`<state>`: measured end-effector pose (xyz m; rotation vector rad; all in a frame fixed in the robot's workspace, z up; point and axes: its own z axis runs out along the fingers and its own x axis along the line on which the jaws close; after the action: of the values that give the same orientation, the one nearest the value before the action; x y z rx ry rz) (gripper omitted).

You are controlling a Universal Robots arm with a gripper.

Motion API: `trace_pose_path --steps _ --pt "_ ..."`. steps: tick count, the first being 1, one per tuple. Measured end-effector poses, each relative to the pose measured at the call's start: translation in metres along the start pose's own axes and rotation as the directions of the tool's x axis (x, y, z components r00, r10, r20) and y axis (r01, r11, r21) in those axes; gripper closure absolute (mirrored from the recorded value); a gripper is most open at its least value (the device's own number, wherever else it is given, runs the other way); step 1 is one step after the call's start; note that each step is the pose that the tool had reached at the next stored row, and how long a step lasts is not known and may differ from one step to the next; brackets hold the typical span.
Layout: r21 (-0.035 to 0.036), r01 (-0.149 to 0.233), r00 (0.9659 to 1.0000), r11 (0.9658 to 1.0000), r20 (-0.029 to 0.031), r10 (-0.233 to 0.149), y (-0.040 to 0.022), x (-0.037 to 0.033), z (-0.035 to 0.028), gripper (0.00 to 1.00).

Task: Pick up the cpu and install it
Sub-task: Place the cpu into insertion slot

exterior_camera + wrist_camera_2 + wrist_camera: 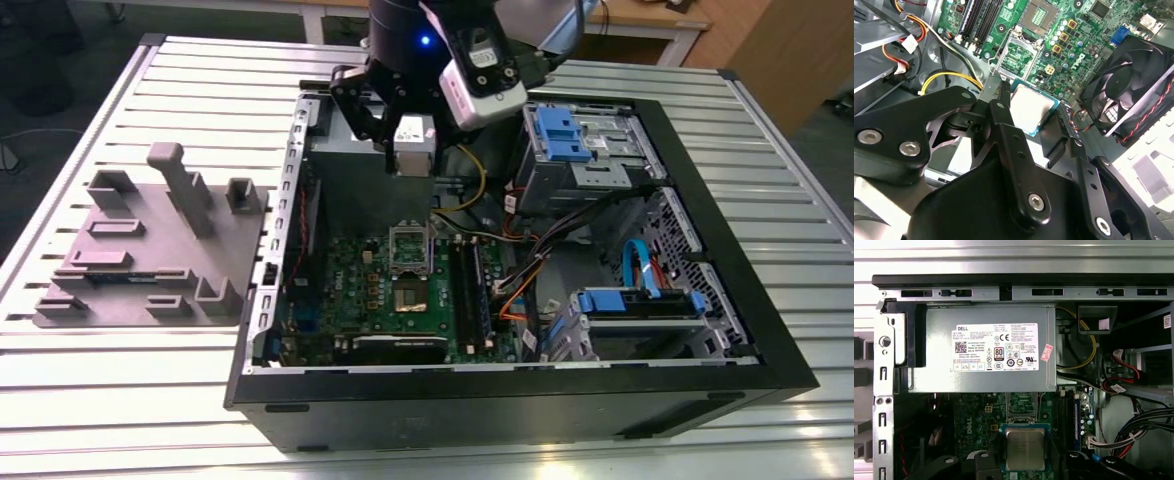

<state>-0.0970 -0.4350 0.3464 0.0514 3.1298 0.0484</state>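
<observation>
Right, exterior view: gripper [411, 150] hangs high over the open pc case [747, 330], above the back part of the motherboard [387, 290] and close to the power supply [354, 185]; grey fixture tray [147, 250] sits well apart on the exterior view's left, outside the case; second wrist view: the cpu [1030, 106] sits between the black fingers [1004, 117], silver top up, green edge showing, so the hand is closed on it and carrying it flat; below and beyond it are the hinged metal frame [1019, 55], swung open, and the bare socket [1038, 12] past that; case fan [1129, 85] is off to one side, yellow cable [949, 77] on the other, neither touching the chip; first wrist view: cpu [1025, 449] looks bigger than the frame [1021, 407] on the board behind it, so I'd say it's held clear above the board, not seated; power supply [989, 350] with its white label lies just beyond the frame; judgement: pick is done, we're in the carry/align step, install not yet done; seating it calls for squaring the chip to the socket, correct corner orientation, keeping it level, a straight gentle descent with no sideways drag over the pins, and staying clear of the open frame.
</observation>
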Motion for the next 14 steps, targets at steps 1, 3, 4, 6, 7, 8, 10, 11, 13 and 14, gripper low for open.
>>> trace_pose_path --steps 1,3,4,6,7,8,10,11,13,14 --pt "0.0001 0.0 1.0 1.0 0.0 0.0 0.0 0.0 0.0002 0.53" --pt "0.0001 0.0 1.0 1.0 -0.0001 0.0 0.0 0.0 0.0005 0.53" --pt "0.0001 0.0 1.0 1.0 0.0 0.0 0.0 0.0 0.0007 0.53" --pt "0.0001 0.0 1.0 1.0 0.0 0.0 0.0 0.0 0.0011 0.53" --pt "0.0001 0.0 1.0 1.0 0.0 0.0 0.0 0.0 0.0013 0.53" --pt "0.0001 0.0 1.0 1.0 0.0 0.0 -0.0001 0.0 0.0014 0.53" --pt "0.0001 0.0 1.0 1.0 0.0 0.0 -0.0001 0.0 0.0026 0.53" --pt "0.0001 0.0 1.0 1.0 0.0 0.0 -0.0001 0.0 0.0026 0.53" --pt "-0.0002 0.0 1.0 1.0 0.0001 0.0 -0.0003 0.0 0.0028 0.53" --pt "-0.0002 0.0 1.0 1.0 0.0001 0.0 -0.0006 0.0 0.0029 0.53"
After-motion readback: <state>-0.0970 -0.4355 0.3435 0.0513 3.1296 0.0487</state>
